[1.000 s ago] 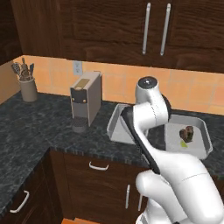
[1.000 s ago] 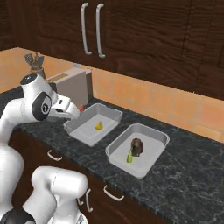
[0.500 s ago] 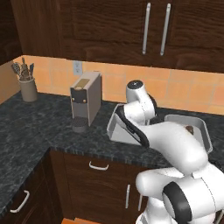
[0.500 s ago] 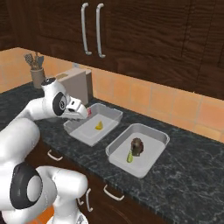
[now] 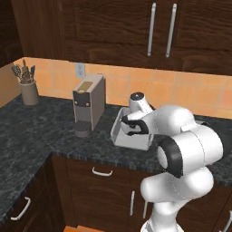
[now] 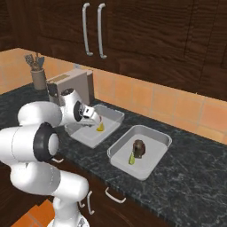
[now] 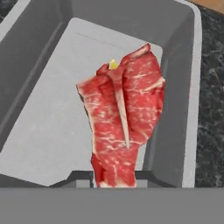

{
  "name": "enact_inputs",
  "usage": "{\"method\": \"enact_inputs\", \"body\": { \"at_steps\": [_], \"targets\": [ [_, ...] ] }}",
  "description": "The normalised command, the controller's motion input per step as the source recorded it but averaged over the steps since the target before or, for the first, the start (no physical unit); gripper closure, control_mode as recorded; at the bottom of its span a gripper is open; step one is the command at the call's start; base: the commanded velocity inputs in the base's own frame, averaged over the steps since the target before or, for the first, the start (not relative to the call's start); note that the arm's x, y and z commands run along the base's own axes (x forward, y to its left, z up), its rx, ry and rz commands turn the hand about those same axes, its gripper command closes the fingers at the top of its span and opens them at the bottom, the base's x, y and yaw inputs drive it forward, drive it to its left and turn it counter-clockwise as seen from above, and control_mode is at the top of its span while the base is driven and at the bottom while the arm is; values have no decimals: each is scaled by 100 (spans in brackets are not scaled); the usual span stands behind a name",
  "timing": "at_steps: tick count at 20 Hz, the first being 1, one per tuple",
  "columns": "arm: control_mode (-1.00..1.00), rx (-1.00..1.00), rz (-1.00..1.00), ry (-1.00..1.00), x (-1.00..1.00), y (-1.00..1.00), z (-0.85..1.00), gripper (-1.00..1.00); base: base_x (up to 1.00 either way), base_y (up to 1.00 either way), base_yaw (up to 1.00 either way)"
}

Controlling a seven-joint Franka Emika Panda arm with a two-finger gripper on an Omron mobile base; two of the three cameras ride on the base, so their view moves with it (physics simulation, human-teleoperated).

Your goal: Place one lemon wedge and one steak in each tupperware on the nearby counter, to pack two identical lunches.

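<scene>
We see the steak clamped upright between our nearly closed fingers, hanging over the grey floor of the left tupperware. In the hand view the red marbled slab runs up from the finger tips, and a small yellow tip of the lemon wedge peeks from behind its top edge. In the right base view that wedge lies on the floor of the same container, just beside our gripper.

Against the frame of a second ago, our arm has folded down and forward. Then the wrist stood high above the counter; half a second ago it was bending lower; now the elbow bulks in front of the left base view and the gripper reaches in over the near rim of the left tupperware. Both containers and their contents lie where they did.

The right tupperware sits apart from the left one, set at an angle on the black marbled top. It holds a dark steak with a lemon wedge touching its near side.

Further out, a coffee machine stands just left of the left container, and a utensil holder stands near the corner of the counter.
</scene>
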Motion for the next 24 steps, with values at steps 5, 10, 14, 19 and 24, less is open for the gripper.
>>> {"method": "enact_inputs", "body": {
  "at_steps": [5,10,14,19,24],
  "targets": [
    [-100,0,0,10,61,0,-52,100,0,0,0],
    [-100,0,0,7,45,0,-59,100,0,0,0],
    [-100,0,0,1,3,0,-49,-100,0,0,0],
    [-100,0,0,-1,-27,0,10,-100,0,0,0],
    [-100,0,-1,-4,-61,1,62,-100,0,0,0]
  ]
}}
